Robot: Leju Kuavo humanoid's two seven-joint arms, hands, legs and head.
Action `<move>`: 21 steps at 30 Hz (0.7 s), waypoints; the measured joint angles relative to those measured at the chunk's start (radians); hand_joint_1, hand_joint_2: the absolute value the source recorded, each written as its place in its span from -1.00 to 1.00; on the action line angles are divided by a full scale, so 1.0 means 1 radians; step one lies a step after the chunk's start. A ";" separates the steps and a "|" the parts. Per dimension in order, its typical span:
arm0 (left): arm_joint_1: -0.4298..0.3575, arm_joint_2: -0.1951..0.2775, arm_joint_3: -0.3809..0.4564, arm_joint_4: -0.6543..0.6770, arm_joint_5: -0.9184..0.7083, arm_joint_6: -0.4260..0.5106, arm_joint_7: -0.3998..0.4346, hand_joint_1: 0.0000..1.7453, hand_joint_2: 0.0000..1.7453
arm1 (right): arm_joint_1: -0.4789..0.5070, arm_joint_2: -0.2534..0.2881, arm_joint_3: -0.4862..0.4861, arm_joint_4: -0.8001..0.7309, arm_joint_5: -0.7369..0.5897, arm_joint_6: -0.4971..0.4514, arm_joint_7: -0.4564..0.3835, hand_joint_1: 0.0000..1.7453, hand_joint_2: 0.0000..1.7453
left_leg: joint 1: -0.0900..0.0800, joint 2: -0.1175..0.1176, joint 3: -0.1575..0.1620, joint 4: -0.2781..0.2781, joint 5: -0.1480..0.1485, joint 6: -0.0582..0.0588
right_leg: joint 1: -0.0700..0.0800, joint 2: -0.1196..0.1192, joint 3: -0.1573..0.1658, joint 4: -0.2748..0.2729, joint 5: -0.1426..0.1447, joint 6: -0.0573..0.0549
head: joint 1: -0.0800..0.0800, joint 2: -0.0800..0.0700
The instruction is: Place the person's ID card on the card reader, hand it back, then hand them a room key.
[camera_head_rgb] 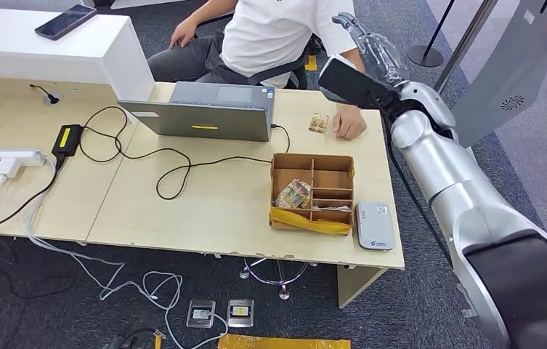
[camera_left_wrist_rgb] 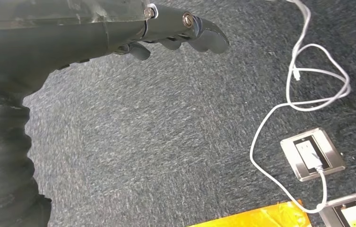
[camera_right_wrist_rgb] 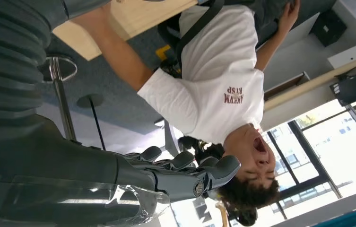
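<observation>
While my right arm is raised past the far right corner of the tabletop (camera_head_rgb: 183, 211), my right hand (camera_head_rgb: 354, 25) hangs in the air in front of the seated person (camera_head_rgb: 274, 33), its fingers (camera_right_wrist_rgb: 185, 161) loosely spread and holding nothing. The card (camera_head_rgb: 319, 123) lies flat on the tabletop below and short of that hand, well apart from it, just beside the person's hand (camera_head_rgb: 349, 122), which rests on the wood. The card reader (camera_head_rgb: 375, 226), a flat pale grey slab with rounded corners, sits near the front right edge, just beside the cardboard box (camera_head_rgb: 312, 193).

My left hand (camera_left_wrist_rgb: 176, 30) hangs over dark grey carpet, fingers slightly curled and apart, gripping nothing; a white cable (camera_left_wrist_rgb: 299, 94) loops across the floor to a metal floor socket (camera_left_wrist_rgb: 313, 153).

The card's face is too small to read. Clear plastic film wraps my right wrist and blurs its outline. The box is divided into compartments; one holds a crumpled bundle I cannot identify, and yellow tape runs along its front wall. The tabletop is pale wood grain, with a grey laptop (camera_head_rgb: 205, 113) and black cables on it.
</observation>
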 joint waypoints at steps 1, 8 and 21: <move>0.003 0.000 0.003 0.000 0.003 0.001 -0.001 -1.00 1.00 | 0.024 -0.006 0.000 -0.023 -0.019 0.011 0.006 -1.00 1.00 | 0.000 0.000 0.000 0.000 0.000 0.000 | 0.000 0.000 0.000 0.000 0.000 0.000 | 0.000 0.000; 0.018 0.000 0.014 0.000 0.018 0.009 -0.010 -1.00 1.00 | 0.189 -0.062 0.000 -0.180 -0.120 0.065 0.064 -1.00 1.00 | 0.000 0.000 0.000 0.000 0.000 0.000 | 0.000 0.000 0.000 0.000 0.000 0.000 | 0.000 0.000; 0.026 0.000 0.024 0.000 0.009 0.010 -0.014 -1.00 1.00 | 0.482 -0.182 -0.026 -0.428 -0.188 0.110 0.144 -1.00 1.00 | 0.000 0.000 0.000 0.000 -0.001 -0.001 | 0.000 0.000 0.000 0.000 0.000 0.000 | 0.000 0.000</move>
